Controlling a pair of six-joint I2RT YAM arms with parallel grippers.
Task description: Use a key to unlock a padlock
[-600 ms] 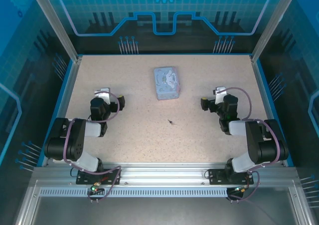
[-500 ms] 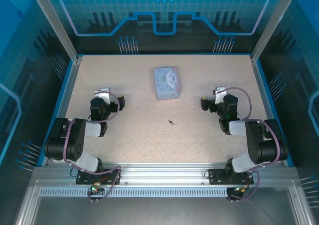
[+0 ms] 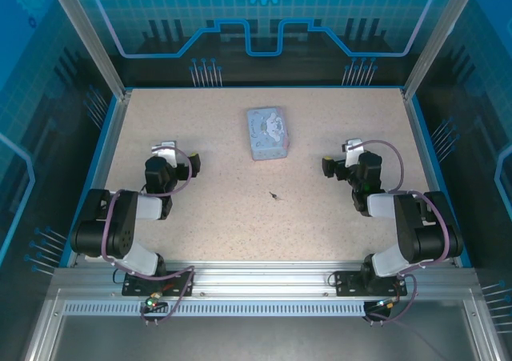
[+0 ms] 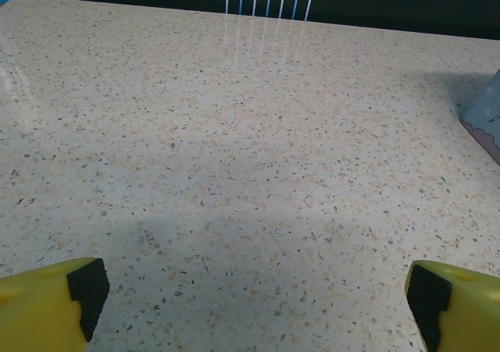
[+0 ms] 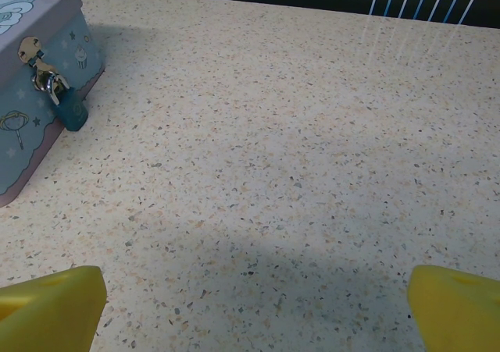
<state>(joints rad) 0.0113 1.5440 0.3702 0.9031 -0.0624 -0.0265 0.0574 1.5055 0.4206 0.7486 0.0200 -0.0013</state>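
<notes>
The speckled beige desk (image 3: pixel 208 121) carries everything in view and is bare right under both hands. A pale blue rectangular box with printed cartoon motifs (image 3: pixel 266 133) sits beyond the two hands, roughly midway between them. From the left wrist camera its corner (image 4: pixel 484 122) shows ahead and far to the right. From the right wrist camera its side wall (image 5: pixel 31 110) shows ahead and to the left.

The left hand (image 3: pixel 178 154) hovers low over the desk with its yellow, black-padded fingers spread wide. In its own camera they sit at opposite lower corners (image 4: pixel 254 305) with nothing between them. The right hand (image 3: pixel 340 156) is spread just as wide, its yellow fingertips (image 5: pixel 258 309) far apart and also holding nothing.

The small teal-bodied metal padlock with a silvery shackle (image 5: pixel 72 112) hangs from a brass-coloured hasp on the box wall that faces the right hand. It is ahead and to the left of that hand, well apart from its fingers, with its body lying against the wall.

The thin dark metal key (image 3: pixel 274 194) is a mere speck on the open desk. It lies between the two hands and a little nearer the arm bases than either, touched by neither.
</notes>
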